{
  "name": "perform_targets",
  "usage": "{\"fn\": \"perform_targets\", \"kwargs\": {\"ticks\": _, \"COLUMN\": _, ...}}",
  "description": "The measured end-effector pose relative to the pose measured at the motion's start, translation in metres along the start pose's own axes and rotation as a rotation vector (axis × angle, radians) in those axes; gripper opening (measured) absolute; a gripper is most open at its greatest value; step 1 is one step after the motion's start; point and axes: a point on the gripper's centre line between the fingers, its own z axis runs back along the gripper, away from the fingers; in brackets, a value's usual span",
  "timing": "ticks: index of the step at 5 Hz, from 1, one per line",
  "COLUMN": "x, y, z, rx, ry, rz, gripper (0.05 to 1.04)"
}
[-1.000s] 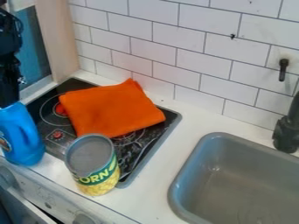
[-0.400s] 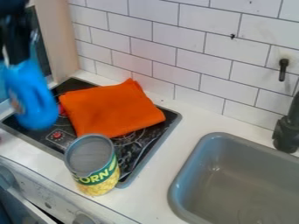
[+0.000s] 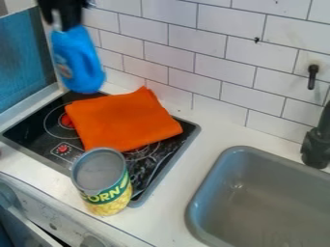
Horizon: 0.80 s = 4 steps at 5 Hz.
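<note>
At the upper left, the black gripper [image 3: 63, 20] is shut on the top of a blue bottle [image 3: 78, 60] with a handle. The bottle hangs nearly upright in the air, over the back left part of the stove, its base just above the orange cloth's far left corner in the view. The orange cloth [image 3: 122, 120] lies folded across the black cooktop [image 3: 38, 130]. A corn can [image 3: 103, 181] stands at the cooktop's front edge, clear of the gripper.
A grey sink [image 3: 270, 202] is set into the white counter [image 3: 187, 169] at the lower right, with a black faucet [image 3: 317, 144] at the right edge. White wall tiles rise behind, bearing a small black hook [image 3: 312, 77]. Stove knobs line the lower left front.
The gripper has lifted the blue bottle from the counter at the left and carried it up and to the right, towards the wall. Cloth and can have kept their places.
</note>
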Motion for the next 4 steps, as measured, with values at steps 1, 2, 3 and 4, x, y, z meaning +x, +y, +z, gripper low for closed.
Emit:
{"fn": "perform_targets", "kwargs": {"ticks": 1, "x": 0.018, "y": -0.026, "z": -0.017, "rx": -0.079, "ry": 0.015, "rz": -0.003, "gripper": 0.449}}
{"fn": "perform_targets", "kwargs": {"ticks": 2, "x": 0.041, "y": -0.046, "z": -0.046, "rx": -0.163, "ry": 0.047, "rz": -0.036, "gripper": 0.449}}
{"fn": "perform_targets", "kwargs": {"ticks": 3, "x": 0.065, "y": -0.063, "z": -0.054, "rx": -0.234, "ry": 0.039, "rz": -0.068, "gripper": 0.449}}
{"fn": "perform_targets", "kwargs": {"ticks": 4, "x": 0.081, "y": -0.086, "z": -0.063, "rx": -0.257, "ry": 0.068, "rz": -0.114, "gripper": 0.449}}
